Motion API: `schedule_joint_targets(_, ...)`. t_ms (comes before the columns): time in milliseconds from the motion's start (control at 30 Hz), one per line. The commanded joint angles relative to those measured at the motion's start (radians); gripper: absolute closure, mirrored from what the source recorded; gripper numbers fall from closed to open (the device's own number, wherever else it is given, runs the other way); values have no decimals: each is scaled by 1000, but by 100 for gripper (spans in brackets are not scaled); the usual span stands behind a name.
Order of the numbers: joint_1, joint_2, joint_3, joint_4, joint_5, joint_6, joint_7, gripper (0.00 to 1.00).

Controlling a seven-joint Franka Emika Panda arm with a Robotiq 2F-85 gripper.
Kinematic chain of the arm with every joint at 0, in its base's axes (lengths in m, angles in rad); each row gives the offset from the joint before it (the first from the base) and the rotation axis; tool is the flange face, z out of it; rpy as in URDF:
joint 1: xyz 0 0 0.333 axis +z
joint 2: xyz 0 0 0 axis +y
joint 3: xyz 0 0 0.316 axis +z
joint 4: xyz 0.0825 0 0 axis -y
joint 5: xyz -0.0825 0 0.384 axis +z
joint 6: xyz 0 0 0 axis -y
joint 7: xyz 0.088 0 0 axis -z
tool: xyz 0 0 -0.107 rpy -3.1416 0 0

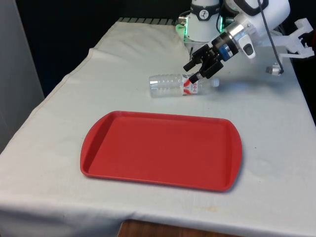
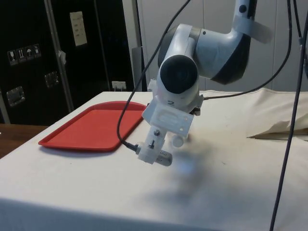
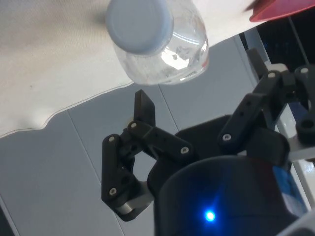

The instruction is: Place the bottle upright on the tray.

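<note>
Lying on its side, the bottle point(image 1: 178, 84) is the landmark: clear plastic w/ a red-and-white label, base toward the front view's left, pale cap toward the right. It rests on the worktop point(image 1: 54, 133), which is covered in a white cloth, and sits just beyond the far edge of the red tray point(image 1: 123, 148), apart from it, not touching. The tray is flat w/ a raised rim and nothing stands on it, so the upright placement is not yet done.

At the bottle's label/neck end hangs the end effector point(image 1: 196, 73), tilted down from the front view's right; the arm reaches in from behind the bottle. Its black fingers point(image 3: 144, 107) are spread apart w/ nothing between them. In the wrist view the bottle's cap point(image 3: 140, 25) faces the camera just ahead of the fingertips, so the approach looks lined up along the bottle's axis, probably to close around the neck end. That's a judgement: a hold near the cap would let the bottle swing base-down for standing on the tray. Risk: smooth round plastic may roll or slip on the cloth.

Re surface & room: cloth is slightly creased, draping over the worktop's edges. Side view shows dark cabinets point(image 2: 48, 53) beyond the tray, on the far side from the bottle.
</note>
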Motion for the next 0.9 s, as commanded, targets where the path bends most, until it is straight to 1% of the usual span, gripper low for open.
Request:
schedule_joint_targets(0, 1, 0, 0, 0, -5, 1, 4, 0)
schedule_joint_targets(133, 1, 6, 0, 2, -4, 1, 5, 0)
schedule_joint_targets(200, -1, 18, -1, 8, -4, 3, 3, 0)
schedule_joint_targets(233, 0, 9, 0, 2, 0, 0, 0, 0)
schedule_joint_targets(367, -3, 40, -1, 19, -3, 7, 4, 0)
schedule_joint_targets(500, -2, 54, 0, 24, -6, 6, 11, 0)
schedule_joint_targets(533, -2, 52, 0, 23, 0, 1, 5, 0)
schedule_joint_targets(700, -2, 72, -1, 31, -9, 7, 21, 0)
schedule_joint_targets(833, -2, 82, -1, 35, -8, 7, 24, 0)
schedule_joint_targets(867, -2, 77, 0, 33, 0, 1, 16, 0)
